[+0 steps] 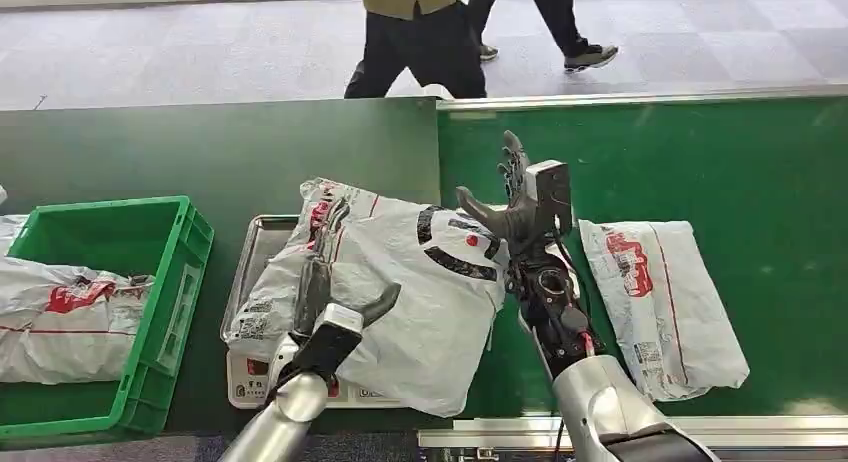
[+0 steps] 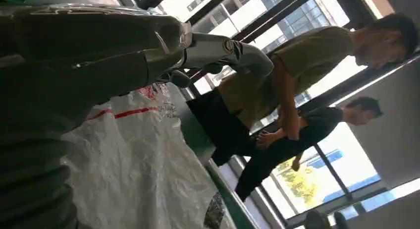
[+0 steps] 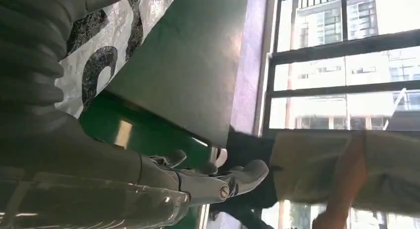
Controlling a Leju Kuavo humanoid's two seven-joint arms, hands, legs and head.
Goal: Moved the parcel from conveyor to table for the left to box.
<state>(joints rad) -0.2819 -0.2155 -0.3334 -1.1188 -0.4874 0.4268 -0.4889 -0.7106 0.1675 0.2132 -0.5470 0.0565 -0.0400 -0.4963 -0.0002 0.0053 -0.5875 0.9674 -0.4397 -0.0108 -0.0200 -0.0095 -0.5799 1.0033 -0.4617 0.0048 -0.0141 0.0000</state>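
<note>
Two hands flank one large white parcel (image 1: pixel 400 282); the parcel lies on a metal tray (image 1: pixel 255 244) set on a white scale (image 1: pixel 240 377) on the dark green table (image 1: pixel 200 152), its right part overhanging toward the brighter green conveyor (image 1: pixel 700 162); the left hand (image 1: pixel 320 297) moves above the parcel's left portion, fingers (image 1: pixel 312 282) extended and tilted up and thumb out to the side, nothing pinched; the right hand (image 1: pixel 515 202) stands upright just beside the parcel's right edge, fingers (image 1: pixel 514 162) spread and pointing away from the robot, holding nothing; whether it touches the wrapping cannot be told; a second parcel (image 1: pixel 660 302), white with red print, lies on the conveyor to the right, apart from the first; a green crate (image 1: pixel 170 302) stands on the table to the left, with another white parcel (image 1: pixel 60 312) inside; beyond the table, two people (image 1: pixel 420 32) stand on the grey floor (image 1: pixel 200 42); the left wrist view shows them against large windows (image 2: pixel 346 154).
</note>
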